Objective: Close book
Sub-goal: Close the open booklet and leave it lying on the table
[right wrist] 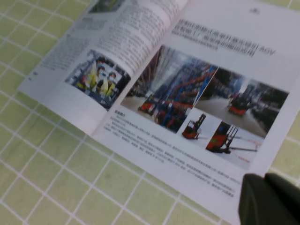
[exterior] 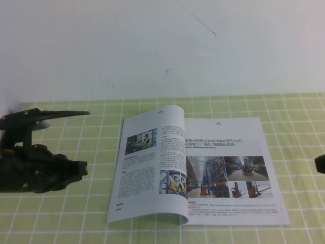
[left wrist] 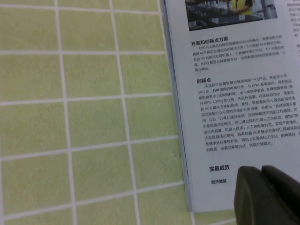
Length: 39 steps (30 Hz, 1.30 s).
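Book [exterior: 213, 168] lay open (left page bowed). Left gripper [left wrist: 267, 197] sat beside its left page, right gripper [right wrist: 269, 199] beside its right, both closed, empty.

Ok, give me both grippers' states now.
Left gripper: cannot tell; beside the open brochure's left page.
Right gripper: cannot tell; beside its right page.

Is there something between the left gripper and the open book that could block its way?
Nothing visible does. Only bare green mat lies between the left gripper, at the left side, and the left page of the book. The right gripper sits at the right edge, with only mat before it too.
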Available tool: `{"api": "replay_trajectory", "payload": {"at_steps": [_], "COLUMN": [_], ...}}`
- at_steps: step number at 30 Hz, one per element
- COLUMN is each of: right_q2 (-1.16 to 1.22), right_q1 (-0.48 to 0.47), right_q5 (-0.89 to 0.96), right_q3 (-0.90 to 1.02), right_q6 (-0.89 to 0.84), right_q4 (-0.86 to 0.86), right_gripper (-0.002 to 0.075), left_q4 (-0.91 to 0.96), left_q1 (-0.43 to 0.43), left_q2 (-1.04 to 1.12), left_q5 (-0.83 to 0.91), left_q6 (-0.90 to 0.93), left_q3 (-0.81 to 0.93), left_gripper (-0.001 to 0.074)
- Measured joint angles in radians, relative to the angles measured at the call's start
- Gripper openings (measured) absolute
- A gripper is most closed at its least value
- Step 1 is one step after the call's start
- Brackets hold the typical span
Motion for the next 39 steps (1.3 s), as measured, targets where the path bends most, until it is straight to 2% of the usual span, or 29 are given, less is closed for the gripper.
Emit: {"api": "replay_trajectory", "payload": {"at_steps": [4,8,11,19,27,34,39], "right_q2": [0.177,0.329,0.441,0.647,0.667,0.669,0.671], "right_q1": [0.074,0.184,0.225,0.232,0.232,0.232,0.232], "right_q5": [-0.067,-0.216,-0.312,-0.419,-0.400,-0.396,-0.392], "right_q3": [0.000,-0.002,-0.002,-0.012,-0.030,-0.030,-0.030], "right_q6": [-0.023,-0.027,-0.031,-0.045,-0.053,-0.054,-0.054], "right_q4": [0.020,0.026,0.026,0.033,0.049,0.050,0.051], "right_gripper": [-0.0002,-0.0002,-0.0001,-0.0001,-0.0001,-0.0001,-0.0001], "left_q4": [-0.036,-0.050,-0.062,-0.069,-0.071,-0.071,-0.110], "left_q1": [0.000,0.000,0.000,-0.017,-0.134,-0.151,-0.172], "left_q2": [0.093,0.160,0.187,0.244,0.342,0.462,0.518], "left_q5": [0.016,0.017,0.010,-0.067,-0.275,-0.380,-0.367], "left_q6": [0.031,0.046,0.057,0.071,0.197,0.218,0.219], "left_q3": [-0.052,-0.098,-0.122,-0.136,-0.136,-0.140,-0.144], "left_gripper": [-0.0003,-0.0003,-0.0003,-0.0003,-0.0003,-0.0003,-0.0003]}}
